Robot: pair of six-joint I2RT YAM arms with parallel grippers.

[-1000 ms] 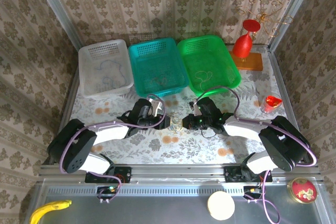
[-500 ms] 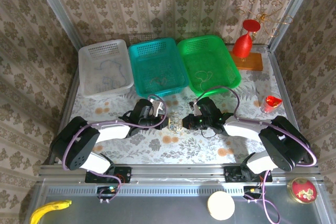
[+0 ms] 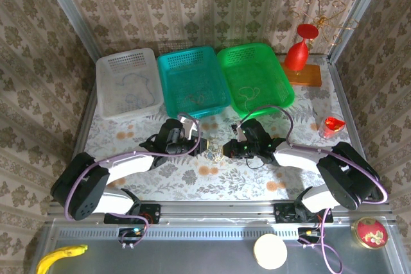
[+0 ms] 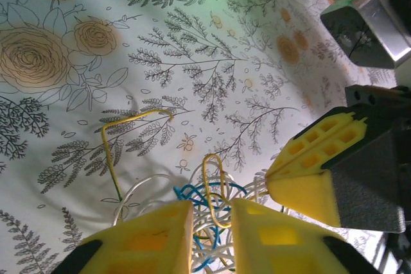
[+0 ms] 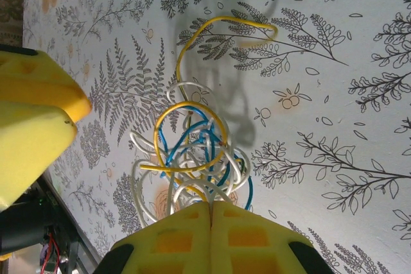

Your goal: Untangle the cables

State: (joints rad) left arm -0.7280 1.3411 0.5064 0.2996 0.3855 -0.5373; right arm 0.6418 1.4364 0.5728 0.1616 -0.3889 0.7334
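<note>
Left arm has swung its elbow out and lower over the last second, while the left hand [image 3: 201, 149] has stayed at the knot. Its fingers closed and have now eased back to a narrow gap. In the left wrist view the left hand [image 4: 210, 208] straddles a yellow loop with slack either side, so I read it as not clamped: a re-grip, not a pull. Right hand [image 3: 230, 151] hasn't budged. In its own view the right hand [image 5: 210, 215] is pressed fully together with white and yellow strands running into the seam, so it's anchoring the bundle. The cables [image 3: 215, 153] sit on the desk [image 3: 192, 181] between the two hands, still one clump: blue, white and yellow loops interlocked [image 5: 192, 152], one yellow tail kinked out free [image 4: 128, 129]. Net progress looks about nil, with no strand separated yet. Behind sit the white basket [image 3: 106, 62], teal basket [image 3: 164, 62] and green basket [image 3: 223, 56], each already holding wire. A red goblet [image 3: 297, 56] and a red cup [image 3: 332, 124] stand off right, well apart. Main obstruction is the two hands crowding each other over a tiny knot.
</note>
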